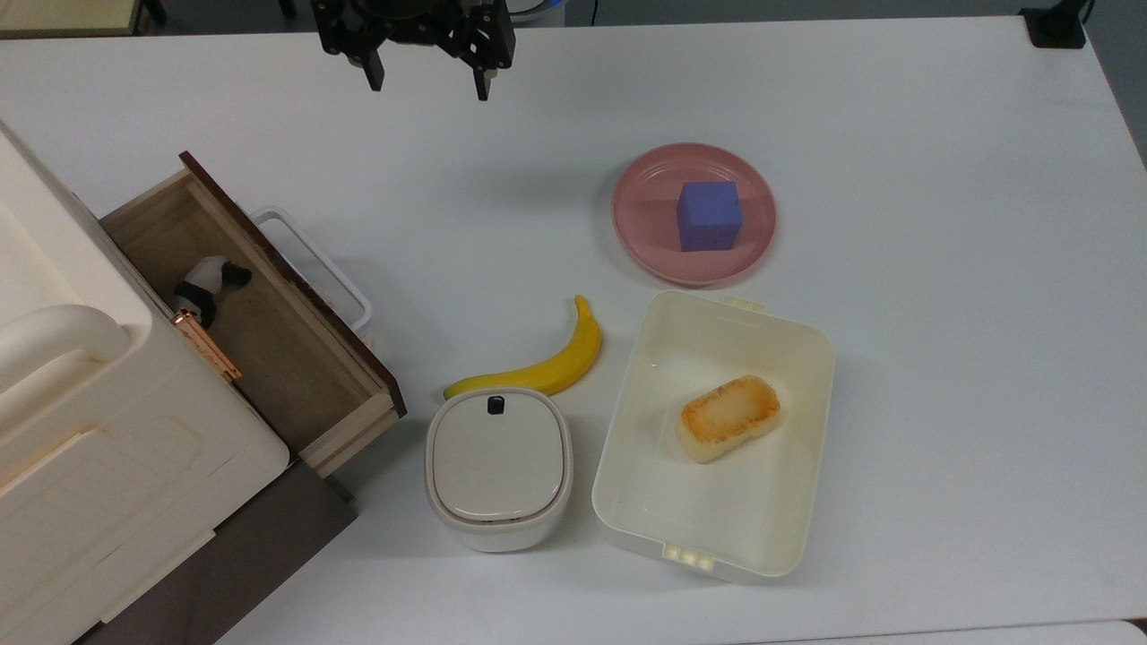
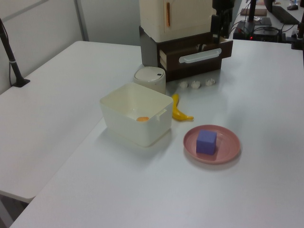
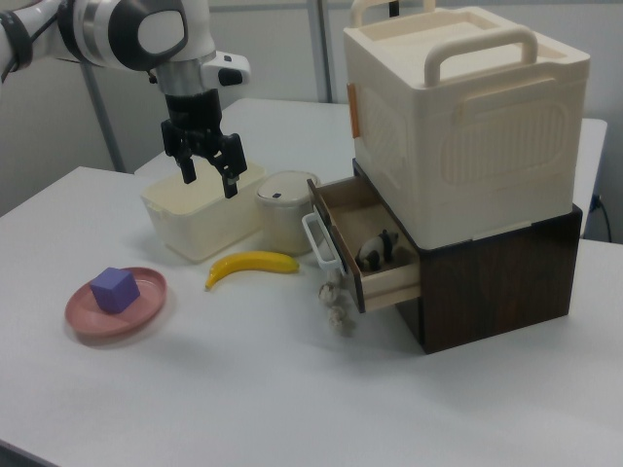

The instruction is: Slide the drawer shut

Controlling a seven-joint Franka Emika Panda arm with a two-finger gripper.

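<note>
The drawer (image 1: 278, 358) stands pulled out of the dark brown cabinet (image 1: 90, 430) at the top view's left. It is a light wooden box with a dark brown front panel and a white loop handle (image 1: 314, 269). A small black-and-white panda toy (image 1: 208, 282) lies inside it. In the right view the drawer (image 3: 368, 248) juts toward the right view's left, handle (image 3: 321, 241) foremost. My gripper (image 1: 428, 85) hangs open and empty above the table, well away from the handle. In the right view the gripper (image 3: 209, 181) only appears in front of the cream tub.
A banana (image 1: 547, 363), a lidded white container (image 1: 498, 466) and a cream tub (image 1: 645, 484) holding a toasted bread piece (image 1: 728, 417) sit near the drawer's front. A pink plate (image 1: 641, 193) carries a blue cube (image 1: 708, 215). Small white bits (image 3: 336, 306) lie below the handle.
</note>
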